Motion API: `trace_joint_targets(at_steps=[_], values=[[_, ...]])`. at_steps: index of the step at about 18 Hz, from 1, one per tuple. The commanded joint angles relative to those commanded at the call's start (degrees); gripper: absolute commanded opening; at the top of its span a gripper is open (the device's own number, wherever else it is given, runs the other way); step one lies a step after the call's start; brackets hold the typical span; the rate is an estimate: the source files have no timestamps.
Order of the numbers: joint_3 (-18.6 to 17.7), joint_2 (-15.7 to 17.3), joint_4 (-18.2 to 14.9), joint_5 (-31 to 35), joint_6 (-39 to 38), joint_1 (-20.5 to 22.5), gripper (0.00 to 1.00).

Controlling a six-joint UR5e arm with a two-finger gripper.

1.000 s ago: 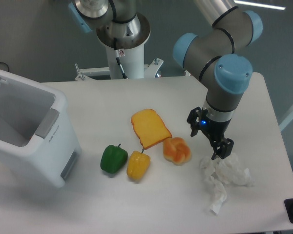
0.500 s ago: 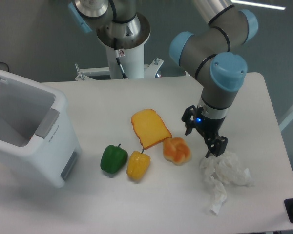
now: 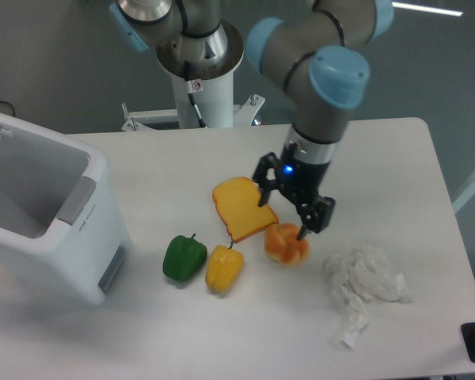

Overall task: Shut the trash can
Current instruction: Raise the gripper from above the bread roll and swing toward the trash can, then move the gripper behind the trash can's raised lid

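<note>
- One fixed camera stands high on the near side, tilted down across the white table (image 3: 182, 332) toward the arm's base column (image 3: 199, 87) at the far edge.
- It sits at middling range: the trash can (image 3: 43, 214) is cut off at the left, and the table's right edge runs out of frame.

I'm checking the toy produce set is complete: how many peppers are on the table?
2. The green pepper lies near the trash can; the yellow pepper lies just right of it, below the bread slice. None looks hidden, though the bin's inside is only partly visible.
</note>
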Motion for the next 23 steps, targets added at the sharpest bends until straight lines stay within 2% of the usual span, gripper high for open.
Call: trace_joint_targets(at_steps=[3, 9, 12, 18, 23], values=[[0.00, 2.81, -0.96, -0.27, -5.98, -3.60, 1.00], [1.14, 12.03, -9.83, -0.88, -7.05, -5.37, 1.00], [0.44, 16.26, -11.34, -3.08, -10.03, -7.47, 1.00], [-0.87, 17.59, -11.34, -3.26, -17.59, -17.05, 1.00], [-1.32, 18.11, -11.43, -7.64, -20.41, -22.06, 1.00]])
